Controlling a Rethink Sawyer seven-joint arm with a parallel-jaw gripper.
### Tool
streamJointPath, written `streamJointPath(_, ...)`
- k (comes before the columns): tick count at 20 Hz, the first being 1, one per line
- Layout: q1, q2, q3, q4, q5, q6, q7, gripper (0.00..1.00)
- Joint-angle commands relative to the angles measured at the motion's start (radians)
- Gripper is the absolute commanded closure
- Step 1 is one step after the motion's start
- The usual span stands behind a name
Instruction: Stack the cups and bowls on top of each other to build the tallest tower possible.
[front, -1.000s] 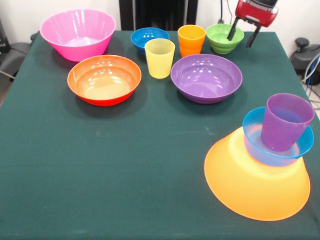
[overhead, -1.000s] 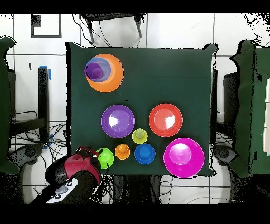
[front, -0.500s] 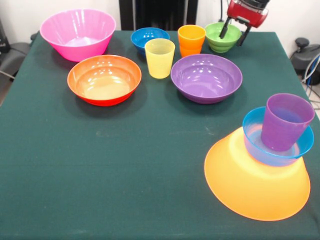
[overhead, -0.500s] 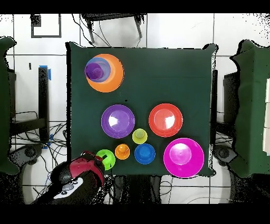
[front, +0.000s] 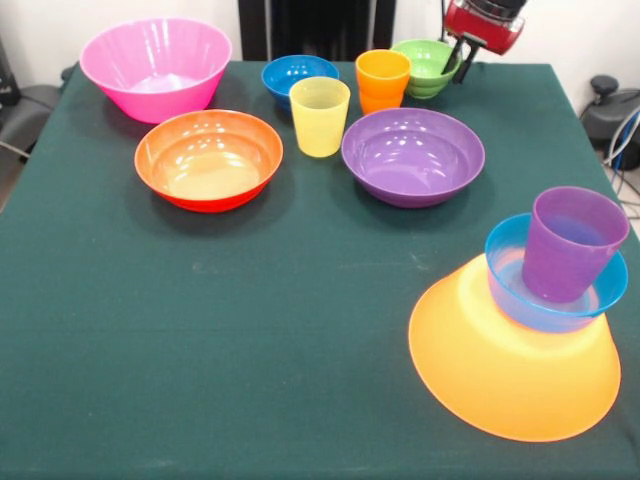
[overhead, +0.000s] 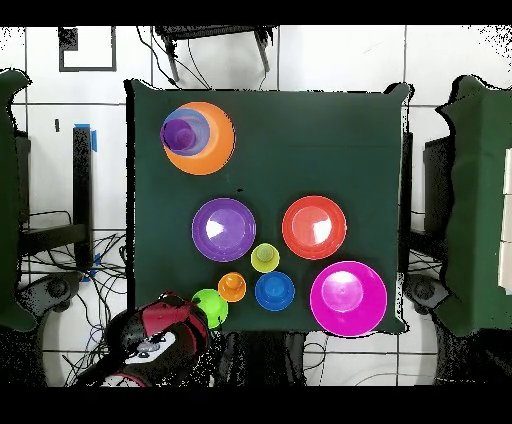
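Observation:
My gripper (front: 458, 63) hangs at the far right corner, shut on the rim of the small green bowl (front: 424, 66), one finger inside and one outside. The bowl tilts, close to the orange cup (front: 383, 80). From overhead, the green bowl (overhead: 211, 306) sits at the tip of the gripper (overhead: 198, 316). The tower stands near right: an upturned yellow-orange bowl (front: 500, 375), a light blue bowl (front: 530, 312) on it, and a purple cup (front: 570, 245) inside that. A yellow cup (front: 319, 116) stands mid-table.
A big pink bowl (front: 155, 65) is at the far left, with an orange-red bowl (front: 208, 158) in front of it. The purple bowl (front: 412, 155) sits centre right and the dark blue bowl (front: 298, 75) stands behind the yellow cup.
The gripper came down and left over the green bowl and its fingers closed on the rim. The bowl has shifted towards the orange cup and tilted.

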Motion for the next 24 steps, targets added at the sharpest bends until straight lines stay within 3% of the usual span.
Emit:
streamJointPath(1,-0.054,0.0,0.205,0.021,0.068,-0.063,0.228,1.0)
streamJointPath(5,-0.1,-0.067,0.252,0.031,0.061,0.0,0.196,1.0)
streamJointPath(8,-0.109,-0.134,0.228,0.014,0.047,0.1,0.144,1.0)
streamJointPath(13,0.017,-0.228,0.07,-0.102,0.042,0.314,0.129,1.0)
streamJointPath(17,0.034,-0.22,0.061,-0.178,0.042,0.314,0.13,1.0)
streamJointPath(20,0.086,-0.176,-0.011,-0.287,0.012,0.278,0.112,1.0)
streamJointPath(24,0.124,-0.148,-0.116,-0.425,-0.062,0.313,0.042,1.0)
